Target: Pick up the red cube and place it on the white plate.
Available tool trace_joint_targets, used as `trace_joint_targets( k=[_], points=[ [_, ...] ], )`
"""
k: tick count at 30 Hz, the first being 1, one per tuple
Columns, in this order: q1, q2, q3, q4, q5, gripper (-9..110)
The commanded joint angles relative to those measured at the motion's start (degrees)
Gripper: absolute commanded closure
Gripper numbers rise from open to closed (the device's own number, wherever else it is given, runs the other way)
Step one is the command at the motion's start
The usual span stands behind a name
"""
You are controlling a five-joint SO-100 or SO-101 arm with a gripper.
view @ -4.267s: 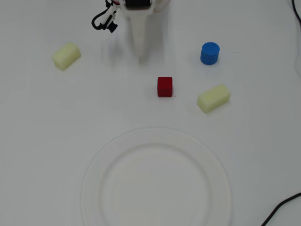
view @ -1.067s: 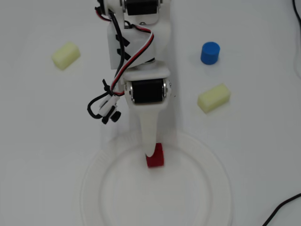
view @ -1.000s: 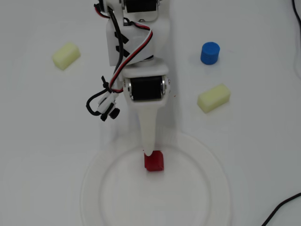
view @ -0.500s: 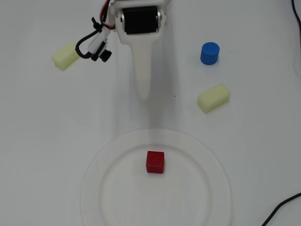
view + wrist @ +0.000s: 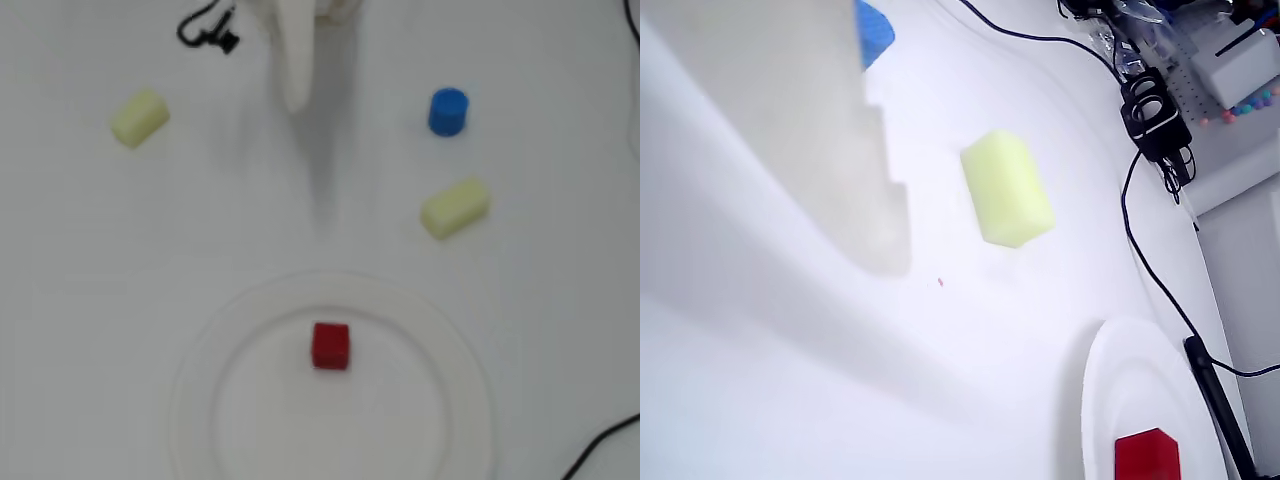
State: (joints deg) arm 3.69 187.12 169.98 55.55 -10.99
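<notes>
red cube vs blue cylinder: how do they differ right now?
Colour: the red cube is red, the blue cylinder blue. Shape: the cube is boxy, the cylinder round-topped. Place: the cube sits on the white plate, the cylinder on the bare table. Both are small and similar in width.

From above we look straight down; our wrist view skims low, sharing the plate [image 5: 200,340] [image 5: 1105,390] and cube [image 5: 330,346] [image 5: 1147,455].

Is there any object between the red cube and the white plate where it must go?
Nothing visible does: the red cube already rests on the white plate, near the top edge of its flat inner part in the overhead view.
</notes>
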Motion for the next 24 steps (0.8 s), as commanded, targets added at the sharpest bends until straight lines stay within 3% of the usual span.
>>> trace_joint_targets(
  k=[1,9,15,24],
  points=[
    [1.05,5.98,5.01,1.49,0.70,71],
    [1.58,10.11,12.66,7.82,2.37,79],
    [1.14,10.11,15.12,11.07,2.72,101],
    [1.14,10.11,15.47,13.45,6.86,102]
  ],
)
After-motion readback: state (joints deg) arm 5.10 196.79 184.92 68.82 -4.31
